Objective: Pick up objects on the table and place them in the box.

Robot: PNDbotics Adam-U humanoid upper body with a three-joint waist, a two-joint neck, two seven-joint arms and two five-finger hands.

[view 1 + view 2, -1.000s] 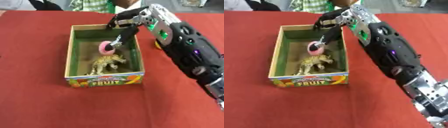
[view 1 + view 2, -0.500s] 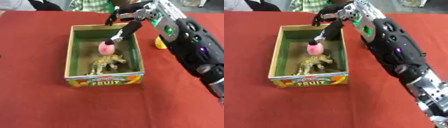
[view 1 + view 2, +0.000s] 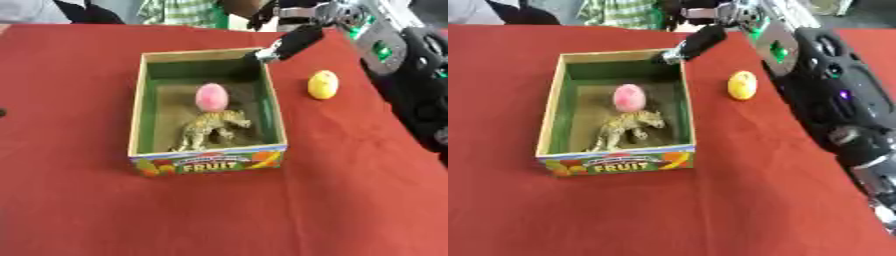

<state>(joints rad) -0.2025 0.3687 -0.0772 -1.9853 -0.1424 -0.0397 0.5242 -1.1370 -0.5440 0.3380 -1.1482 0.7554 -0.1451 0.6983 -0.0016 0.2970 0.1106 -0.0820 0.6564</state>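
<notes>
A cardboard box [image 3: 140, 107] with green inside walls and "FRUIT" on its front stands on the red table. Inside lie a pink egg-shaped object [image 3: 211, 96] and a spotted toy animal [image 3: 213, 128]. A yellow lemon-like object [image 3: 322, 84] lies on the cloth right of the box. My right hand [image 3: 289, 42] hovers over the box's far right corner, fingers straight, holding nothing. My left hand does not show.
My black right arm [image 3: 824, 85] runs down the right side of both views. People sit at the far edge of the table. Red cloth [image 3: 79, 200] stretches left of and in front of the box.
My right hand let go of the pink object, which now lies in the box, and pulled up and back toward the far right corner.
</notes>
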